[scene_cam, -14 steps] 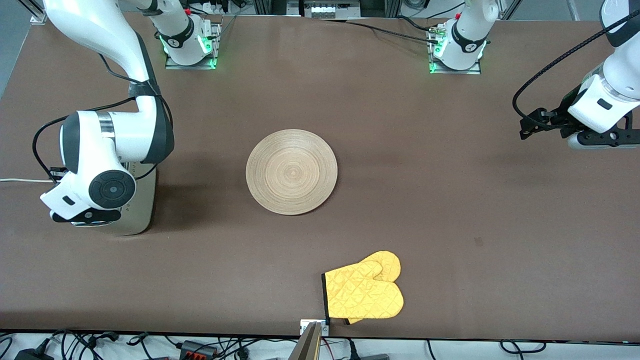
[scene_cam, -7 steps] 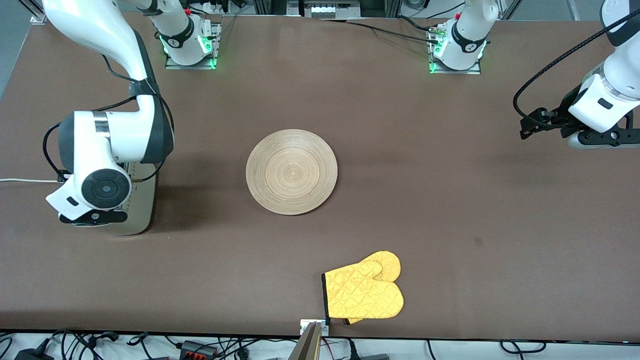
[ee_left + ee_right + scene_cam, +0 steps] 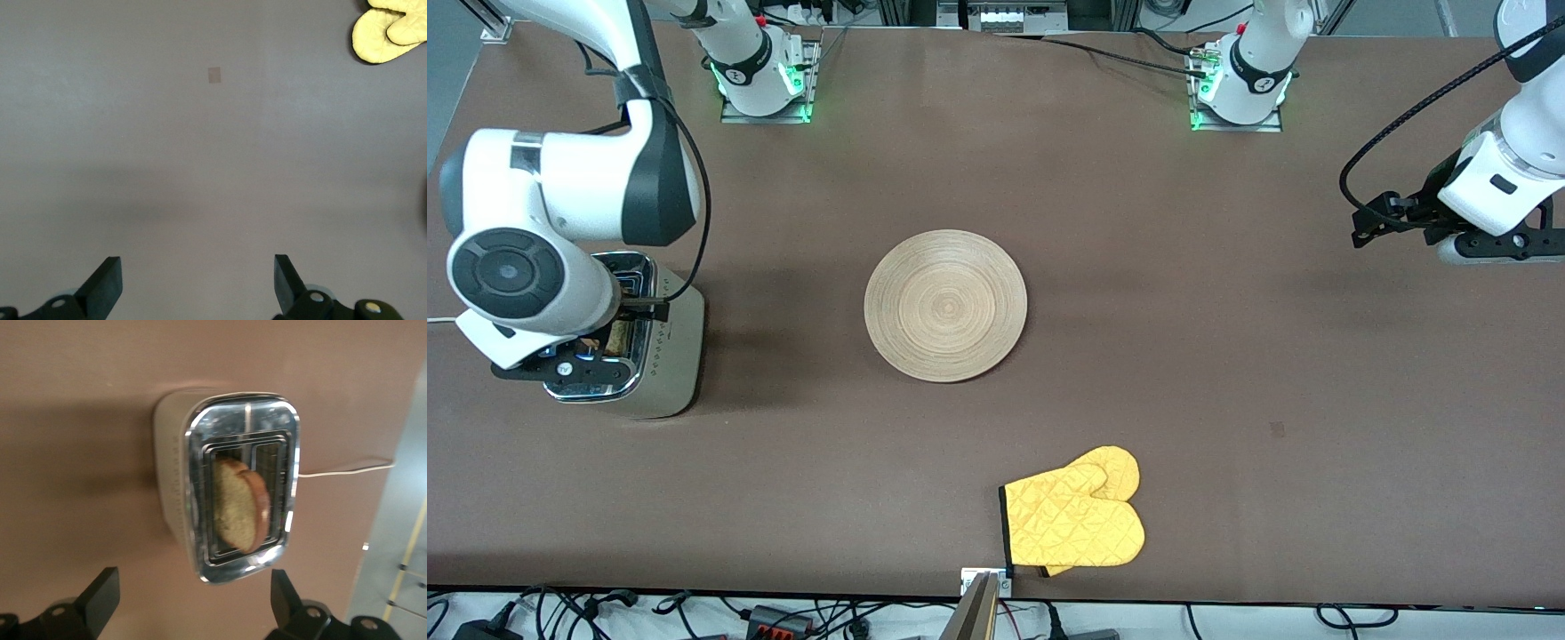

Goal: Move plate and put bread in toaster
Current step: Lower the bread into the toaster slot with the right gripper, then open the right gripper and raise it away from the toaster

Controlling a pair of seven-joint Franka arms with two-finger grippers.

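Bread: we see the squarish slice of pale brown bread with a dark crust (image 3: 240, 503) standing on edge in a slot of the toaster, leaning a little, its upper part above the chrome; we cannot tell which of the slots holds it.
Toaster: the boxy toaster with a shiny chrome top and cream-silver sides (image 3: 667, 351) stands at the right arm's end of the brown worktop (image 3: 1227, 356), its white cord (image 3: 347, 468) trailing off the edge.
Plate: the round, shallow, light tan wooden plate with fine concentric rings (image 3: 945, 305) lies bare in the middle of the worktop, well apart from the toaster.
Right pincer: our right pincer (image 3: 190, 603) hangs over the toaster, fingers spread wide and gripping nothing, with the slice clear of both fingers.
Left pincer: our left pincer (image 3: 197, 283) waits over bare worktop at the left arm's end, fingers wide apart and empty.
Other item: a yellow quilted oven mitt (image 3: 1074, 518) lies nearer the front camera than the plate.
Done: we judge the bread step essentially complete, since the slice sits in the toaster unheld.
Left: whether the plate already sits where it belongs we cannot tell; the slice may want seating deeper.
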